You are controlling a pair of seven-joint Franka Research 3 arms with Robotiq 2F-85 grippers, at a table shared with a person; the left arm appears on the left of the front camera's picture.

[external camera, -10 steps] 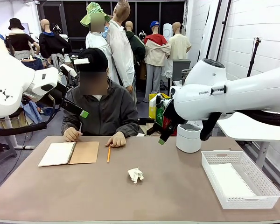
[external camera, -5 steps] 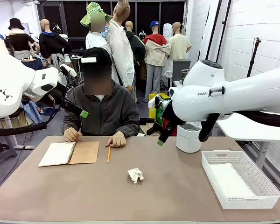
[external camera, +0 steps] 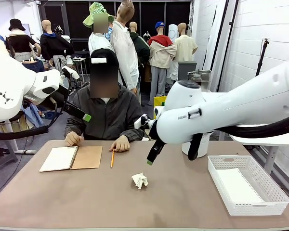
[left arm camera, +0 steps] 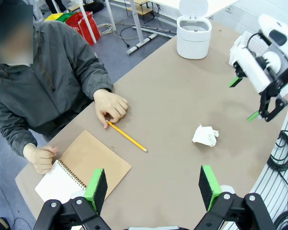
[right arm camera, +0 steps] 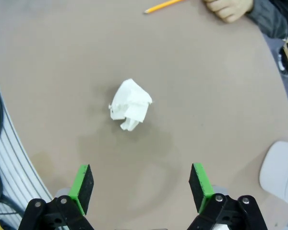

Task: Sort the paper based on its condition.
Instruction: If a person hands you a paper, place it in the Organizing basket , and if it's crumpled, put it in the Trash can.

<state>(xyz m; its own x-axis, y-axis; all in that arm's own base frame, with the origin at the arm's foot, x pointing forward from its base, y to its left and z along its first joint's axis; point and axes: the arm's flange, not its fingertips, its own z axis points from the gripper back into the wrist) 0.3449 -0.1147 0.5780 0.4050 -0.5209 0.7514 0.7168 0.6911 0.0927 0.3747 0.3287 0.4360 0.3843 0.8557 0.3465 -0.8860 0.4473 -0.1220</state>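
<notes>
Front camera, 2 downward wrist cameras

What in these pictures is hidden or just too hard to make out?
- White bin, front view: mostly behind the right arm.
- White basket, front view: the mesh wall hides part of its contents; flat white paper seems to lie inside.
- Crumpled paper, right wrist view: any writing is too small to tell.
</notes>
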